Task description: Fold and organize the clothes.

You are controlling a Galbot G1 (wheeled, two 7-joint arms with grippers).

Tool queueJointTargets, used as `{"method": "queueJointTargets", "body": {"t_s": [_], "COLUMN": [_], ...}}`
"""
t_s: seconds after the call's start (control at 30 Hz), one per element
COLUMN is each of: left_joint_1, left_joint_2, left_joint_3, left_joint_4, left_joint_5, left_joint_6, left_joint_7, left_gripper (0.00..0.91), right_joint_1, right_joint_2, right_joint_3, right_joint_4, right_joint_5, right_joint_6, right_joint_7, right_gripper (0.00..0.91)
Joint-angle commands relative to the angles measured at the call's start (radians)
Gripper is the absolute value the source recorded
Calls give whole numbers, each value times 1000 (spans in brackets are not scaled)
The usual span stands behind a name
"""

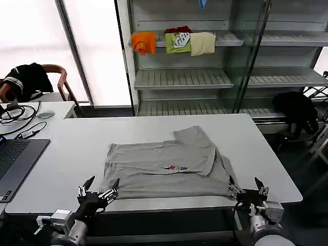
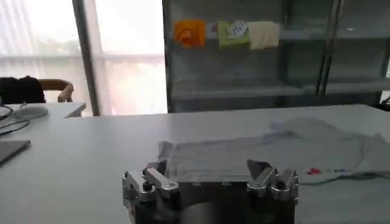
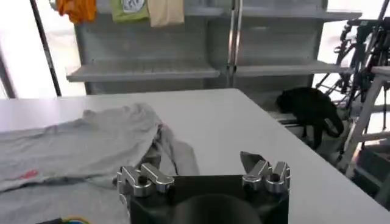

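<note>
The clothes, a light grey T-shirt (image 1: 166,166), lie partly folded in the middle of the white table (image 1: 256,148), one side turned over the body and a small red and blue print showing near its front. My left gripper (image 1: 102,187) hovers open at the table's front edge by the shirt's near left corner. My right gripper (image 1: 246,184) is open at the near right corner. In the left wrist view the T-shirt (image 2: 262,152) lies just beyond the open left gripper (image 2: 207,172). The right wrist view shows the T-shirt (image 3: 91,146) beyond the open right gripper (image 3: 198,164).
A laptop (image 1: 13,161) and cables (image 1: 18,115) sit at the table's left end. Behind, a shelf unit (image 1: 215,77) holds orange, green and cream folded garments (image 1: 174,42). Black garments lie on a chair (image 1: 28,79) at left and at right (image 1: 297,110).
</note>
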Motion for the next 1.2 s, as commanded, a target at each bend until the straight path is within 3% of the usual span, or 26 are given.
{"method": "queueJointTargets", "body": {"t_s": [0.03, 0.37, 0.5, 0.8, 1.03, 1.2], "left_joint_1": [-43, -263, -358, -628, -791, -873], "left_joint_2": [22, 135, 196, 314, 310, 259], "left_joint_3": [-34, -26, 7, 138, 213, 239], "left_joint_4": [-55, 109, 200, 479, 695, 846], "left_joint_5": [-46, -72, -89, -189, -232, -244], "left_joint_6": [3, 1, 0, 2, 2, 2], "left_joint_7": [0, 43, 60, 105, 124, 131], "left_gripper": [907, 907, 907, 907, 907, 907], "right_joint_1": [47, 344, 513, 895, 1105, 1177], "right_joint_2": [5, -28, -54, -12, 81, 159], "right_joint_3": [37, 18, -62, -280, -359, -391], "right_joint_4": [29, -183, -309, -662, -926, -1099], "right_joint_5": [24, 34, 33, 35, 26, -56], "right_joint_6": [-10, -11, -12, -13, -10, -11], "right_joint_7": [-10, -155, -180, -208, -267, -289], "right_gripper": [907, 907, 907, 907, 907, 907]}}
